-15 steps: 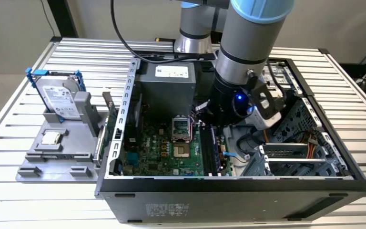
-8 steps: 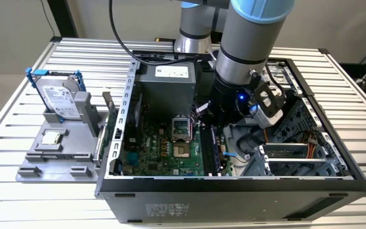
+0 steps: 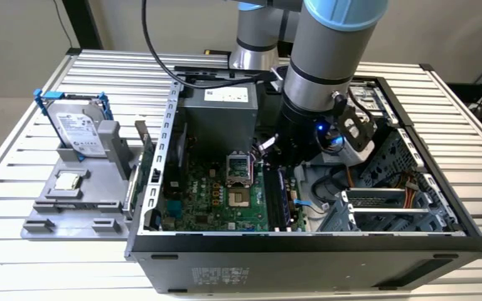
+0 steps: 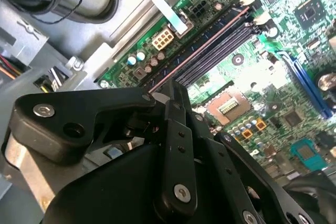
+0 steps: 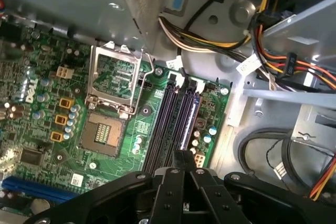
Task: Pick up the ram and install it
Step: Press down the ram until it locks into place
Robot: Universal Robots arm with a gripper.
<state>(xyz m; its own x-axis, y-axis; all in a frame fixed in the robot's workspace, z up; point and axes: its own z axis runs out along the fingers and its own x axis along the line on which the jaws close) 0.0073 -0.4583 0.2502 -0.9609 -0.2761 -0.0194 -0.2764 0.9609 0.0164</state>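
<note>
My closed jaws are at one end of the ram (image 5: 190,116), and it stands straight in its slot (image 4: 210,56) on the motherboard (image 5: 47,103).

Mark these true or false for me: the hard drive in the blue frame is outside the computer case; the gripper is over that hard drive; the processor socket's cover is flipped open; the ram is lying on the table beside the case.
1. The hard drive sits outside the computer case, on a grey fixture. True.
2. The gripper is over the hard drive. False: the gripper is inside the case, above the memory slots.
3. The processor socket's cover is flipped open. True.
4. The ram lies on the table beside the case. False: the ram stands on edge along the memory slots, at the gripper's tip.
</note>
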